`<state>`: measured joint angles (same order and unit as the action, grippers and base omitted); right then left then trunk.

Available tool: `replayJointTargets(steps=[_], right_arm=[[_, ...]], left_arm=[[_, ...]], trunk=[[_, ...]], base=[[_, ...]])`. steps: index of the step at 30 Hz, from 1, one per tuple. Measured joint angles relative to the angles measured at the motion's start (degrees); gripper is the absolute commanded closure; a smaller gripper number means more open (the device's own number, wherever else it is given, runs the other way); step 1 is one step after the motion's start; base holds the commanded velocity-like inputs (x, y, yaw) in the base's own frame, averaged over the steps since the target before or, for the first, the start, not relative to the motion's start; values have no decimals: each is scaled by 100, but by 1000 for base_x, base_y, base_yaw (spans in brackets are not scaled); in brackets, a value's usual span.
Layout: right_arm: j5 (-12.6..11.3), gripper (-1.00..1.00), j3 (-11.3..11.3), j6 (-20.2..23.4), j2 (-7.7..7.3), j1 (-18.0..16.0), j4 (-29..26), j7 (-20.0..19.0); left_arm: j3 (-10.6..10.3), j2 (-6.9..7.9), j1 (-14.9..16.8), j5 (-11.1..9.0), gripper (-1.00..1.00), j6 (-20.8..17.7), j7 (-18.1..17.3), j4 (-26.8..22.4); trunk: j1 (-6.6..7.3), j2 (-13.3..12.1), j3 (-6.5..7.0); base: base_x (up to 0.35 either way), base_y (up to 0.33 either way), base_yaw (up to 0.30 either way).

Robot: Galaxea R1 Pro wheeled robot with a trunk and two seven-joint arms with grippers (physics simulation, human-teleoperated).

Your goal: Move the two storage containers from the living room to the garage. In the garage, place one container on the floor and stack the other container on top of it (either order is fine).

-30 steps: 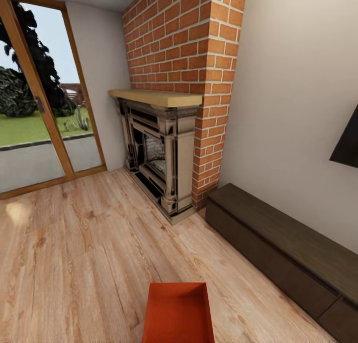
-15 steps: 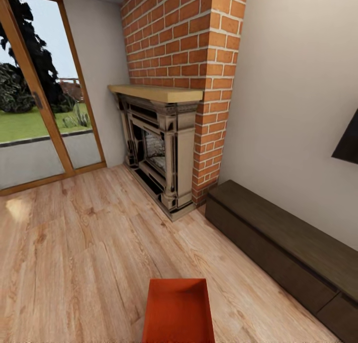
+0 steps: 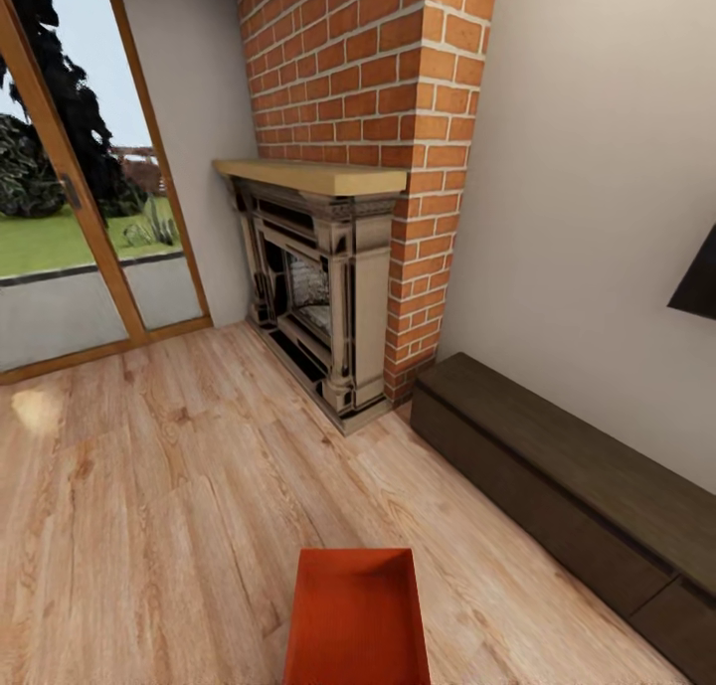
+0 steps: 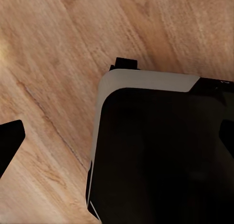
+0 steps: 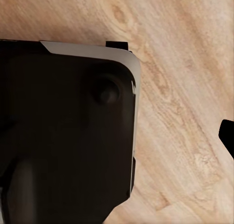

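Observation:
One orange-red storage container [image 3: 358, 620] shows at the bottom middle of the head view, open top up and empty, its near end cut off by the picture's edge. What it rests on is hidden. I am in the living room, over light wood planks [image 3: 149, 506]. In the left wrist view my left gripper [image 4: 117, 138] is open, one dark fingertip [image 4: 9, 142] at each side edge, above my black, white-edged base [image 4: 156, 155]. My right gripper [image 5: 117, 136] looks open too: one fingertip [image 5: 227, 136] shows at the edge, the other is lost against the dark base [image 5: 63, 131].
A red brick fireplace [image 3: 338, 267] with a wooden mantel stands ahead. Wood-framed glass doors [image 3: 70, 228] are at the left. A low dark wooden cabinet [image 3: 567, 486] runs along the right wall, under a dark screen's corner [image 3: 699, 285].
The whole head view has shifted slightly, so the camera moved: fireplace and cabinet sit a little differently. The container keeps its place at the bottom middle, a bit higher in the picture.

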<state>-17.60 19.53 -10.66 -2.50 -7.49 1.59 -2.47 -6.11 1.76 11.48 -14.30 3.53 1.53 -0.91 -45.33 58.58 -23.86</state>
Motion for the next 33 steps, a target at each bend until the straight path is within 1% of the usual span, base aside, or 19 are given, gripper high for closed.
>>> replayJointTargets(steps=[33], right_arm=[[0, -100, 5, 0, -1, 0, 0, -4]], left_arm=[[2, 0, 0, 0, -100, 0, 0, 0]], trunk=[[0, 0, -304]], base=[[0, 0, 0]])
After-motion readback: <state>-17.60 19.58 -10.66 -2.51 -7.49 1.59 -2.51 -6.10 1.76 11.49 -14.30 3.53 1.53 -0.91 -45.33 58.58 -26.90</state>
